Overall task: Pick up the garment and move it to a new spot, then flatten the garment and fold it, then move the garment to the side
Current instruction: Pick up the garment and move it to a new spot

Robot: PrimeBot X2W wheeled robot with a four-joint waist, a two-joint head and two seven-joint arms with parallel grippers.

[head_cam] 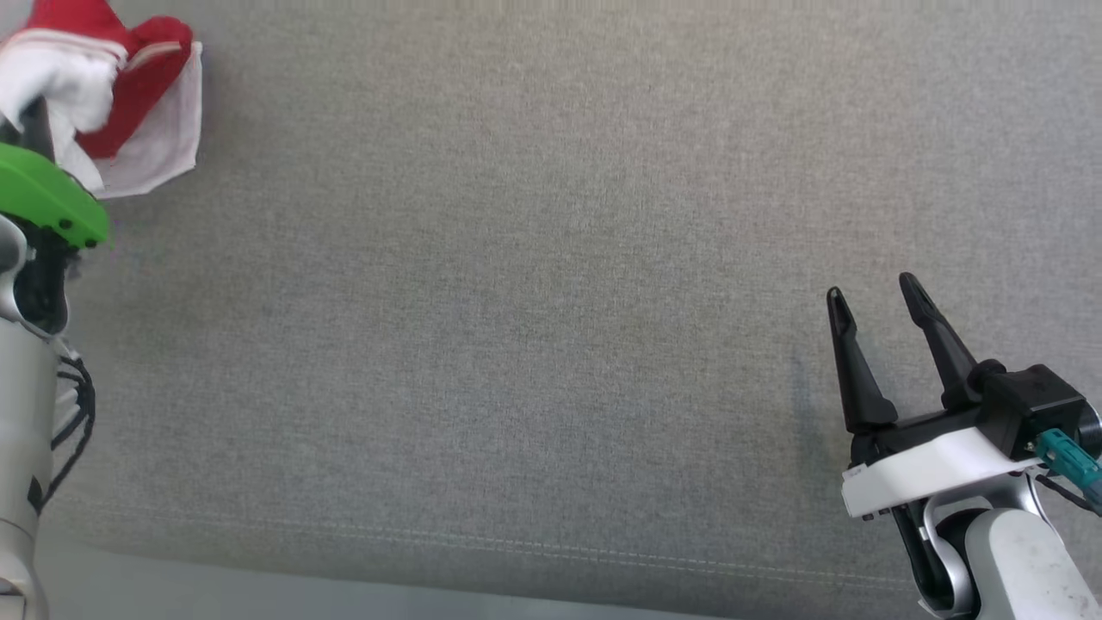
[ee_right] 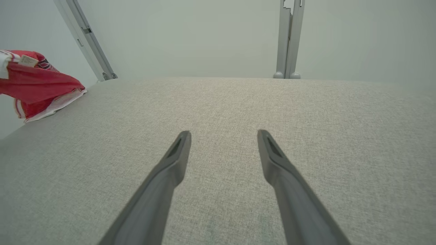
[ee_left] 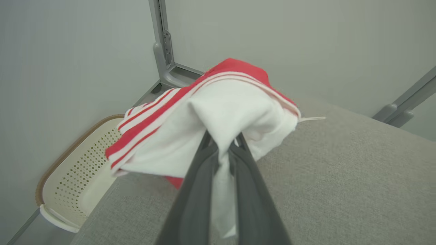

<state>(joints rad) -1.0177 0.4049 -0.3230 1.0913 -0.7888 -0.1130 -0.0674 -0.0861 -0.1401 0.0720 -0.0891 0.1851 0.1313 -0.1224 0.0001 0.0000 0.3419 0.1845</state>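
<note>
Left gripper (ee_left: 223, 139) tight on bunched garment (ee_left: 231, 109), striped edge toward basket (ee_left: 64, 177).

I read this as a robot test cell or lab, not a home. I work over a grey fabric-covered table (head_cam: 551, 301) enclosed by plain pale wall panels (ee_left: 306, 41) and grey metal frame posts (ee_right: 289, 37); a perforated cream basket (ee_left: 68, 177) sits low beside its corner.

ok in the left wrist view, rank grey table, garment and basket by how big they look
1. grey table, largest.
2. garment, second, though it hangs close to the camera.
3. basket, smallest, partly hidden behind the garment.
</note>
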